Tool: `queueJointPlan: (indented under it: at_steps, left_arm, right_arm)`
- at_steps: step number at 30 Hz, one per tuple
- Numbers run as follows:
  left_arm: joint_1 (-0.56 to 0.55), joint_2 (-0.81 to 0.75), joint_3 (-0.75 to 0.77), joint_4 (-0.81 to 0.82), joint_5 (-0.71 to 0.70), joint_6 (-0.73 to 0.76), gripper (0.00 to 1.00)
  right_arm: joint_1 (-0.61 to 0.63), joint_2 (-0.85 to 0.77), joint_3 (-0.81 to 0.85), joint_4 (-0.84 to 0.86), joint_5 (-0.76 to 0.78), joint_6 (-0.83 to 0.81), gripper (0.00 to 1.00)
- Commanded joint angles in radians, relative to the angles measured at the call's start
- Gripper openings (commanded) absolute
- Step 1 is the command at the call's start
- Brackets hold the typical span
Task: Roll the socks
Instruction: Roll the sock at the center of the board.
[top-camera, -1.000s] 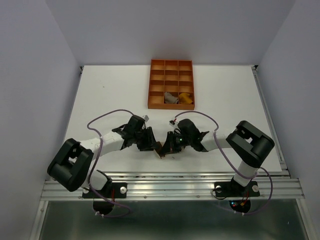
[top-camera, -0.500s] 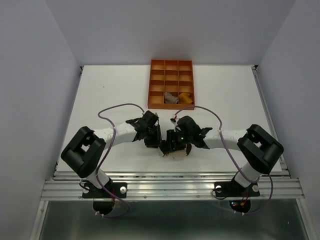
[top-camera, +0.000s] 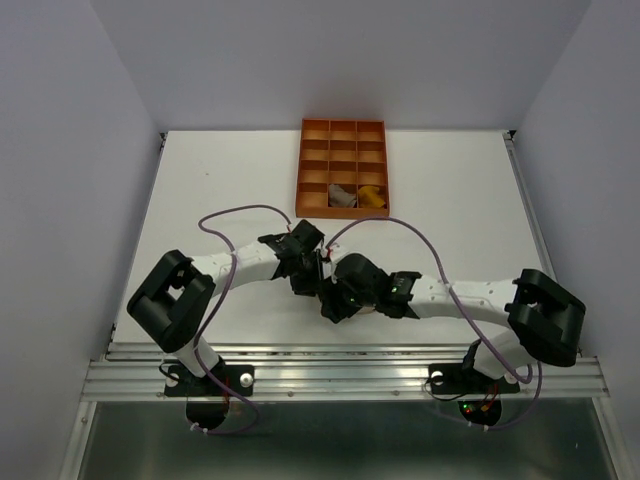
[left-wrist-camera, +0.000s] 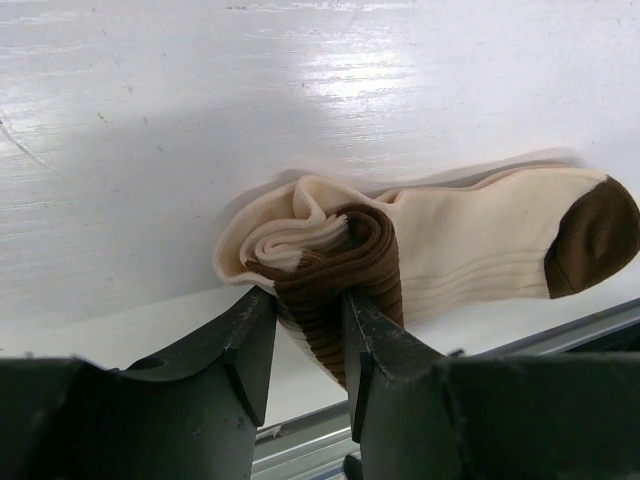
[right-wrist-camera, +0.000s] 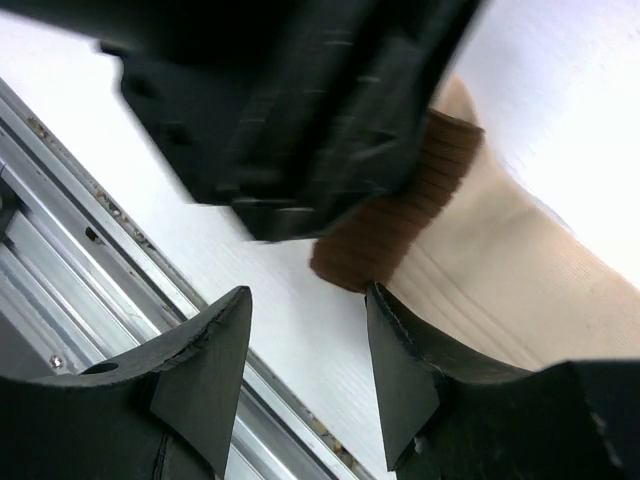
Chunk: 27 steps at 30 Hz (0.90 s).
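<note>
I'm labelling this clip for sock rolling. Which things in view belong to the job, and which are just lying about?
Job: cream sock, left gripper, right gripper, yellow sock, pale sock beside it.
Lying about: orange tray, white table.

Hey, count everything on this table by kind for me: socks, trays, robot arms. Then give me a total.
Socks: 3 (cream sock at the near edge; yellow sock and pale sock in the tray)
Trays: 1 (orange tray)
Robot arms: 2 (left arm, right arm)
Total: 6
</note>
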<state>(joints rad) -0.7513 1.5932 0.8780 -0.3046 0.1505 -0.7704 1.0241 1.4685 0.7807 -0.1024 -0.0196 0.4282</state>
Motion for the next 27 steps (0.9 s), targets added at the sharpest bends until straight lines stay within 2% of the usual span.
queueJointPlan:
  at_steps: [1,5,7,14,27]
  left_arm:
    - [-0.014,0.044,-0.008,-0.186,-0.085,0.017,0.40]
    - [-0.017,0.047,-0.008,-0.185,-0.071,0.020,0.40]
    - [-0.019,0.050,-0.010,-0.185,-0.066,0.020,0.40]
    - [-0.019,0.057,-0.010,-0.182,-0.052,0.022,0.40]
    - [-0.019,0.054,-0.008,-0.172,-0.022,0.025,0.40]
  right_arm:
    - [0.088,0.010,0.063,0.012,0.210,-0.066,0.55]
    - [0.137,0.035,0.084,0.044,0.293,-0.091,0.55]
    - [0.146,0.039,0.103,0.038,0.367,-0.100,0.55]
    - [0.206,0.056,0.146,-0.016,0.474,-0.143,0.55]
    - [0.215,0.116,0.137,0.064,0.368,-0.158,0.55]
